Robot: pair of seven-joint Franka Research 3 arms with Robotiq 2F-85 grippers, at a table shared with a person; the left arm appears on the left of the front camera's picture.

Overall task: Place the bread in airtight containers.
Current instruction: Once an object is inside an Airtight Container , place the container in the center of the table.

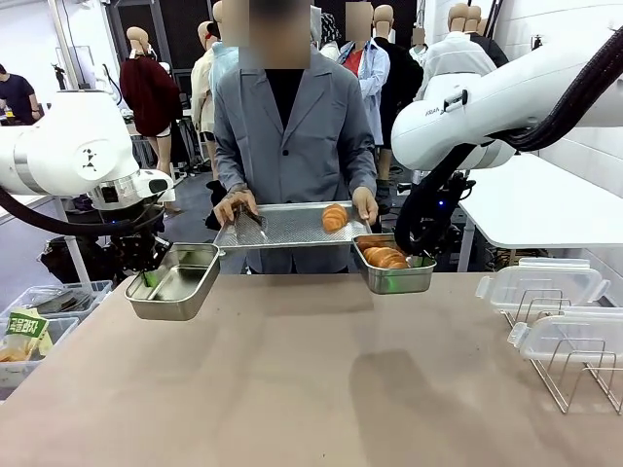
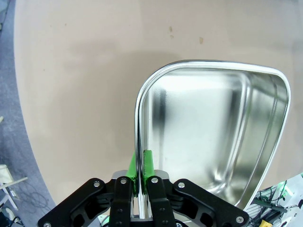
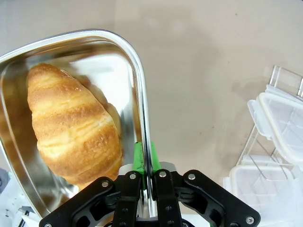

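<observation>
My left gripper (image 1: 148, 281) (image 2: 141, 166) is shut on the rim of an empty steel airtight container (image 1: 178, 283) (image 2: 208, 127), held just above the table's far left. On the right, a second container (image 1: 396, 277) (image 3: 136, 66) hangs from my right gripper (image 1: 421, 255) (image 3: 143, 161), which is shut on its rim. One croissant (image 1: 386, 257) (image 3: 71, 127) lies inside it. Another croissant (image 1: 335, 217) rests on the perforated tray (image 1: 282, 226) that a person holds between the two containers.
The person's hand (image 1: 237, 205) on the tray's left side also grips dark tongs (image 1: 255, 220). Clear plastic lids (image 1: 541, 284) (image 3: 279, 118) lean in a wire rack (image 1: 569, 375) at the table's right. A bin with packets (image 1: 27, 336) stands off the left edge.
</observation>
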